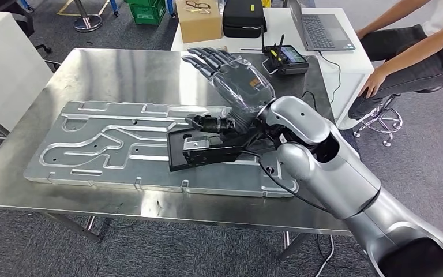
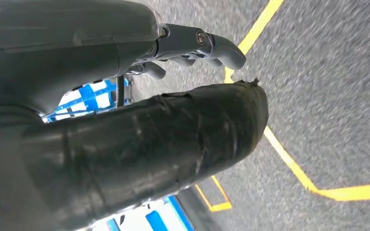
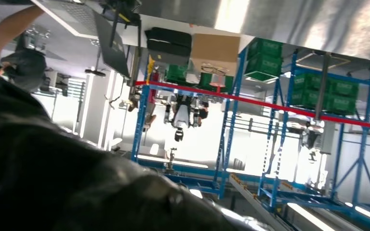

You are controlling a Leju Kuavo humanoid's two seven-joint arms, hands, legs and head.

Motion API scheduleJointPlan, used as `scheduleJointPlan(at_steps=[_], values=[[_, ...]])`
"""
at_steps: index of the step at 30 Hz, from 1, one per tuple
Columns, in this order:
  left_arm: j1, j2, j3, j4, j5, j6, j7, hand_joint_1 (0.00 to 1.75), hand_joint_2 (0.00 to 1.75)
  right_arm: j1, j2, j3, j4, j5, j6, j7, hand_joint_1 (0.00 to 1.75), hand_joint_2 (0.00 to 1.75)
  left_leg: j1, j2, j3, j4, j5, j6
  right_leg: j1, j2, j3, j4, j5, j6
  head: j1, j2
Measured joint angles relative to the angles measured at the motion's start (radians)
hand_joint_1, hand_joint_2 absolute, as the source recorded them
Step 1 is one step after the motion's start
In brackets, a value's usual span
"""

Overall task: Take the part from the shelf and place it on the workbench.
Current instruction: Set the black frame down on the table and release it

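Where the big machined plate [image 1: 121, 147] lies flat on the steel bench [image 1: 121, 69], a small black part [image 1: 199, 151] sits on top of it, toward the plate's right end. Right hand [image 1: 231, 78] is just beyond the part, on its far right: palm wrapped in clear plastic, fingers [image 1: 205, 56] stretched out straight and apart, pointing to the far left, nothing in them. Its thumb side is down near the part's far edge; can't tell if it touches. Silver right arm [image 1: 323, 161] comes in from the near right corner.

Left hand [image 2: 197, 72] shows in its wrist view, hanging over grey floor w/ yellow tape lines [image 2: 294, 163]; thick black-taped thumb [image 2: 173, 139] up front, grey fingers [image 2: 221, 48] bent a little, nothing held.

Further out, at the bench's far right, a black controller w/ a screen and two antennas [image 1: 285, 57]. Beyond that a white desk [image 1: 346, 57] w/ a laptop [image 1: 320, 26], a black case [image 1: 243, 18] and a cardboard box [image 1: 198, 20]. A person [image 1: 415, 55] sits on a stool to the far right, one hand on their knee. Green crates [image 1: 147, 10] stand on the floor at the far side.
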Motion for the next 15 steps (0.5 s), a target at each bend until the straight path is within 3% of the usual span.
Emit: scheduleJointPlan(at_steps=[1,3,6,7,8,9,11,12,13,14,15], values=[[0.001,0.001,0.002,0.002,0.005,0.001,-0.002,0.0,0.0,0.009,-0.015,0.0,-0.023,-0.002,-0.001,-0.003,0.0,0.0,0.004,0.002,0.043,-0.063,0.011,-0.009,-0.003,-0.002,-0.015,0.012,0.003,0.007,-0.001,0.0],[0.005,0.007,0.01,0.012,0.019,0.009,-0.009,0.0,0.0,0.029,-0.054,0.0,-0.076,-0.008,-0.003,-0.011,0.0,0.0,0.003,-0.002,0.095,-0.149,0.013,-0.006,-0.002,-0.003,-0.038,0.033,0.009,0.02,-0.005,0.0],[0.009,0.013,0.024,0.035,0.037,0.024,-0.019,0.0,0.0,0.064,-0.128,-0.001,-0.157,-0.016,-0.005,-0.024,0.0,0.0,-0.001,-0.007,0.086,-0.156,0.013,0.029,0.003,-0.002,-0.047,0.04,0.023,0.04,-0.006,0.0],[0.009,0.015,0.027,0.043,0.041,0.027,-0.021,0.0,0.0,0.073,-0.153,-0.001,-0.181,-0.018,-0.004,-0.027,0.0,0.0,-0.002,-0.006,0.079,-0.155,0.02,0.041,0.0,-0.001,-0.052,0.046,0.014,0.045,-0.005,0.0],[0.009,0.016,0.03,0.05,0.044,0.03,-0.022,0.0,0.0,0.08,-0.177,-0.001,-0.203,-0.02,-0.003,-0.029,0.0,0.0,-0.002,-0.005,0.07,-0.157,0.029,0.052,-0.002,0.002,-0.061,0.066,-0.013,0.05,-0.002,0.0],[0.009,0.017,0.032,0.056,0.046,0.031,-0.023,0.0,0.0,0.085,-0.199,-0.001,-0.222,-0.022,-0.001,-0.03,0.0,0.0,-0.003,-0.004,0.058,-0.158,0.04,0.062,-0.003,0.005,-0.076,0.105,-0.057,0.053,0.001,0.0],[0.009,0.019,0.037,0.063,0.048,0.032,-0.024,0.0,0.0,0.092,-0.231,-0.001,-0.253,-0.025,0.0,-0.032,0.0,0.0,-0.009,-0.002,0.033,-0.159,0.06,0.072,-0.001,0.009,-0.107,0.222,-0.156,0.054,0.006,0.0],[0.008,0.019,0.04,0.066,0.049,0.032,-0.024,0.0,0.0,0.096,-0.242,-0.001,-0.264,-0.025,0.001,-0.032,0.0,0.0,-0.013,-0.002,0.019,-0.158,0.071,0.074,0.0,0.01,-0.115,0.278,-0.182,0.052,0.007,0.0],[0.008,0.02,0.042,0.069,0.05,0.032,-0.024,0.0,0.0,0.1,-0.251,-0.001,-0.272,-0.026,0.001,-0.032,0.0,0.0,-0.019,-0.002,0.005,-0.158,0.082,0.077,0.002,0.011,-0.111,0.311,-0.184,0.048,0.007,0.0],[0.008,0.021,0.043,0.071,0.05,0.032,-0.025,0.0,0.0,0.104,-0.257,-0.001,-0.279,-0.026,0.001,-0.032,0.0,0.0,-0.024,-0.002,-0.009,-0.157,0.092,0.078,0.006,0.011,-0.093,0.315,-0.168,0.039,0.007,0.0],[0.008,0.021,0.044,0.073,0.051,0.032,-0.025,0.0,0.0,0.106,-0.261,-0.001,-0.285,-0.027,0.001,-0.032,0.0,0.0,-0.03,-0.003,-0.022,-0.157,0.103,0.079,0.012,0.012,-0.057,0.285,-0.143,0.027,0.007,0.0]])
